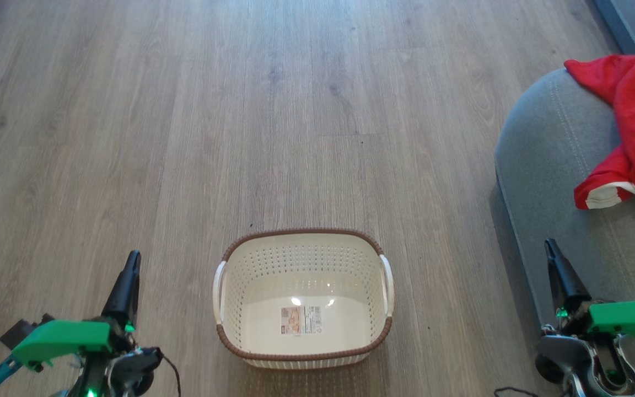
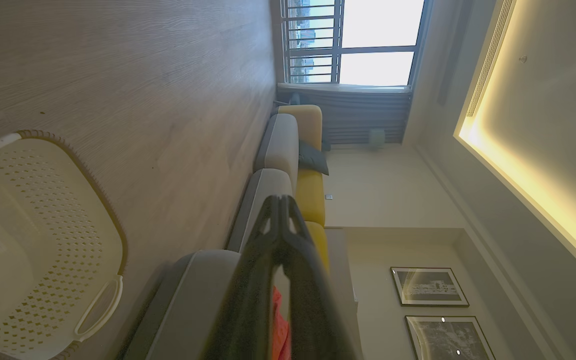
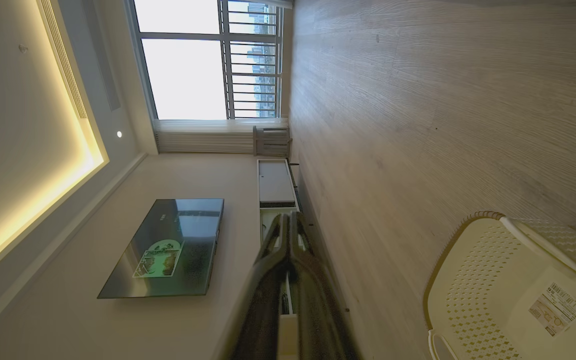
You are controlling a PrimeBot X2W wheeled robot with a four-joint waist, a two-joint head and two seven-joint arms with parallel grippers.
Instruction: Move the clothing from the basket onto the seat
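Lying on one grey seat, one heap of red clothing, just beyond the right claw.
Two claws, both clenched on nothing; one basket, holding just a sticker, sits between left claw and right.

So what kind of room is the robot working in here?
Most likely a home living room. A long grey and yellow sofa runs along one wall, a wall-mounted television hangs above a low white cabinet, and a big window lights the wood-look floor.
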